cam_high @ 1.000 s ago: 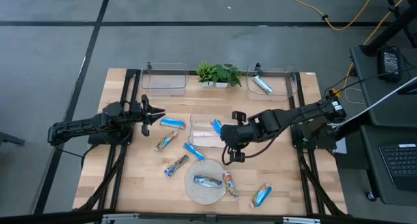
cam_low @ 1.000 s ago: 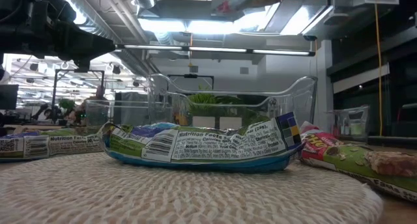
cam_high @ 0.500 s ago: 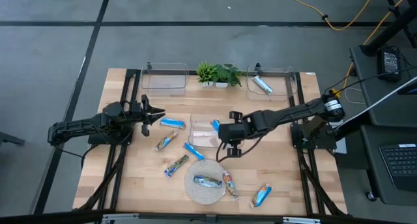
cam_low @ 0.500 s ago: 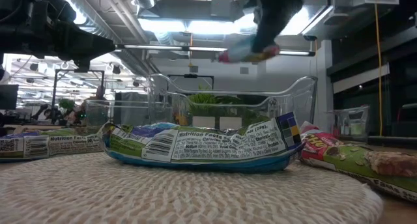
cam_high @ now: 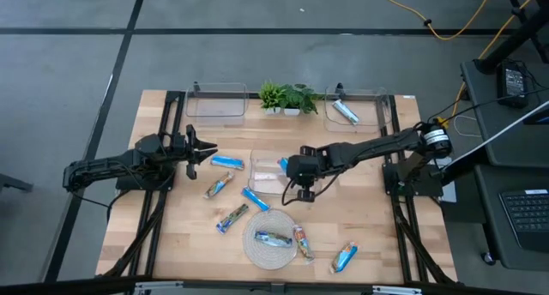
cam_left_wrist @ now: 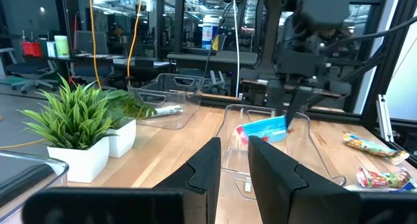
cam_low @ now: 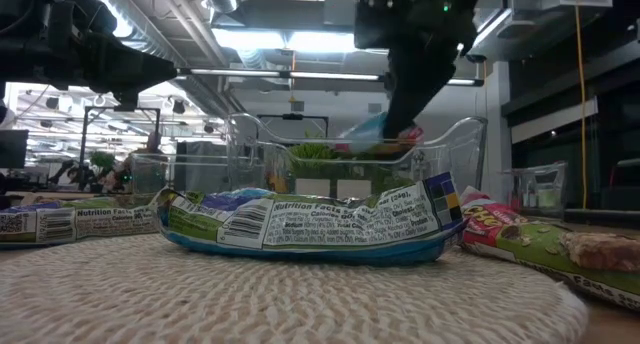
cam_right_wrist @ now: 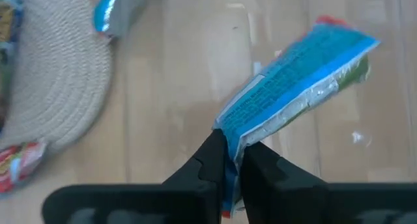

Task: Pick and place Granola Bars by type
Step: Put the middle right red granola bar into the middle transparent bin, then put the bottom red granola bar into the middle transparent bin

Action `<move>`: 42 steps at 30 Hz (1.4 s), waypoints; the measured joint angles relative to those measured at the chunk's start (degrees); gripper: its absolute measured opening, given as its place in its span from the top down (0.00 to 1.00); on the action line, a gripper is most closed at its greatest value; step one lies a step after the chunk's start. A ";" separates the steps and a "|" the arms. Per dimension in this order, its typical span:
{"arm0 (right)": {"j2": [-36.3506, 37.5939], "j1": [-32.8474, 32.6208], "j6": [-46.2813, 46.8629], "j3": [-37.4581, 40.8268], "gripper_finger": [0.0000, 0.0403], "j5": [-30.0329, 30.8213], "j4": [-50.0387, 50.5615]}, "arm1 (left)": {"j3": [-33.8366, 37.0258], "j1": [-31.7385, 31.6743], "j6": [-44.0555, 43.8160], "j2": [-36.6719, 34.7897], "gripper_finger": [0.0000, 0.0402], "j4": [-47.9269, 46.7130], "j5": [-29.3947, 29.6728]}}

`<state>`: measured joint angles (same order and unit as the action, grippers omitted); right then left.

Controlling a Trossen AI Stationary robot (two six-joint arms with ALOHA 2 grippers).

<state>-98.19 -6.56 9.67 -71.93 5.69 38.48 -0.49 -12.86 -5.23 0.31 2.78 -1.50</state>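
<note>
My right gripper (cam_high: 288, 169) is shut on a bright blue granola bar (cam_left_wrist: 264, 128) over the clear middle bin (cam_high: 262, 185); the low view shows that bar (cam_low: 385, 134) at the height of the bin's rim. My left gripper (cam_high: 202, 149) waits open at the table's left, next to a blue bar (cam_high: 227, 162). Other bars lie flat on the wood: a silvery-brown one (cam_high: 219, 185), a blue one (cam_high: 255, 199), a printed one (cam_high: 232, 217) and a blue one (cam_high: 344, 257). Two bars (cam_high: 273, 237) (cam_high: 303, 242) rest on the woven mat (cam_high: 257, 252). One blue bar (cam_high: 346, 112) lies in the far right bin. My right gripper pinches the blue bar by one end of its wrapper (cam_right_wrist: 229, 136) between the two fingers (cam_right_wrist: 212, 155), coming from above and pointing down. The bar is lifted clear and sticks out sideways from the fingers, tilted, with its free end (cam_right_wrist: 355, 48) over the bin.
A clear bin (cam_high: 216, 102) stands at the far left, another (cam_high: 377, 106) at the far right, with a small potted plant (cam_high: 287, 96) between them. Bare wood lies on the near left (cam_high: 163, 235) and along the right side (cam_high: 369, 209).
My right gripper, still shut on the blue bar, has moved only a little sideways and is still over the middle bin. It has also come down: the bar has sunk from high up to the height of the bin's rim.
</note>
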 joint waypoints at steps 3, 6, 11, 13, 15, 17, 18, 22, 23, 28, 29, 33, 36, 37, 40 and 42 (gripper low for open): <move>0.00 1.43 -1.03 1.94 0.91 -0.62 -2.69 | -0.01 0.00 0.00 0.00 0.82 -0.01 0.00; 0.00 2.58 -0.99 3.38 0.94 -2.38 -5.18 | 0.00 0.02 0.00 0.01 0.82 0.01 0.00; 0.00 3.53 -1.16 5.74 0.94 -3.50 -7.30 | 0.00 0.00 0.00 0.00 0.82 0.01 0.00; 0.00 4.07 -1.11 6.68 0.92 -4.09 -7.80 | -0.01 0.01 0.00 0.00 0.82 0.01 0.00; 0.00 4.48 -0.79 7.67 0.90 -4.09 -7.70 | 0.00 0.00 0.00 0.01 0.82 0.01 0.00; 0.00 4.66 -0.02 8.45 0.90 -4.03 -8.05 | -0.02 0.01 0.00 0.00 0.82 0.01 0.00; 0.00 4.67 0.32 8.60 0.90 -4.04 -8.13 | 0.00 0.00 0.00 -0.01 0.82 -0.01 0.00; 0.00 4.56 0.32 8.62 0.91 -4.13 -8.87 | -0.01 0.02 0.00 0.01 0.82 0.00 0.00; 0.00 4.56 0.32 8.62 0.91 -4.13 -9.30 | -0.02 0.00 0.00 -0.01 0.82 0.01 0.00; 0.00 4.58 0.32 7.98 0.86 -4.31 -11.15 | -0.01 0.02 0.00 0.00 0.82 0.00 0.00; 0.00 4.58 0.32 7.98 0.84 -4.31 -11.56 | -0.01 0.00 0.00 0.00 0.82 -0.01 0.00; 0.09 4.58 0.54 7.98 0.72 -4.31 -11.87 | 0.00 0.00 0.00 0.01 0.82 -0.01 0.00; 0.09 4.58 0.62 7.97 0.64 -4.31 -11.85 | -0.01 0.01 0.00 0.01 0.82 0.01 0.00; 0.13 4.58 0.96 7.81 0.61 -4.32 -11.48 | 0.00 0.02 0.00 0.01 0.82 0.01 0.00; 0.31 4.58 2.05 5.54 0.56 -4.33 -7.90 | 0.00 0.00 0.00 0.00 0.82 0.00 0.00; 0.71 4.35 2.05 2.87 0.54 -4.31 -3.61 | 0.00 0.01 0.00 0.00 0.82 0.00 0.00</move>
<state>-97.48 -2.21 11.73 -69.06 1.39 34.86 -0.49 -12.85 -5.23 0.30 2.78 -1.50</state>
